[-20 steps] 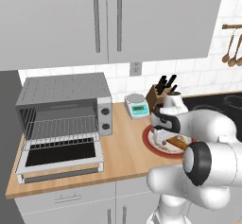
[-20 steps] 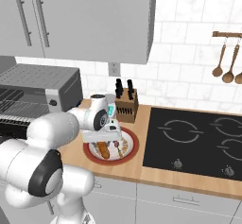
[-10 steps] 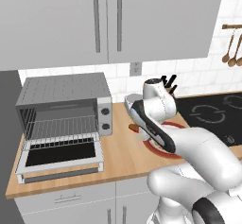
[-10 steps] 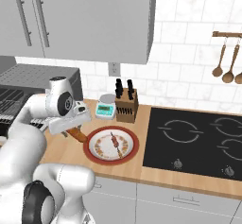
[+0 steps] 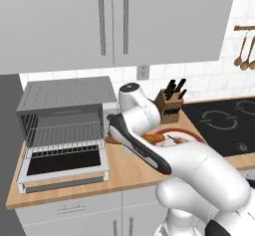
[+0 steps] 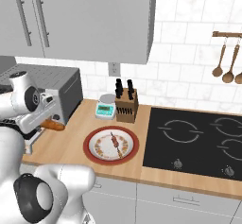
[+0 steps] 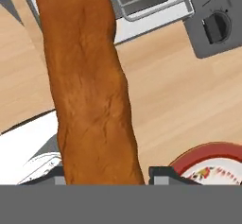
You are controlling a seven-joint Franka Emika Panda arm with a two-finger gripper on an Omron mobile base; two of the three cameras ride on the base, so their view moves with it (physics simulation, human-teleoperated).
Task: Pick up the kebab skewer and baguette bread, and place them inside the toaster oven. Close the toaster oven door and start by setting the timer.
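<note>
A home kitchen, rendered: a pale wooden countertop (image 6: 71, 142) runs beneath flat grey wall cabinets with bar handles (image 6: 85, 20) and a white tiled backsplash (image 6: 184, 81). On the right sits a black glass cooktop (image 6: 198, 140); wooden spoons (image 6: 227, 62) hang on the far wall, and a wooden knife block (image 6: 126, 106) stands nearby.

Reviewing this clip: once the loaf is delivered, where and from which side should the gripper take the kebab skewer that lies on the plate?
Probably straight from above, at the middle of the kebab skewer, jaws closing across its thin stick. It lies flat on the red plate, so a side approach would likely meet the rim. The gripper is holding the baguette bread by the toaster oven.
</note>
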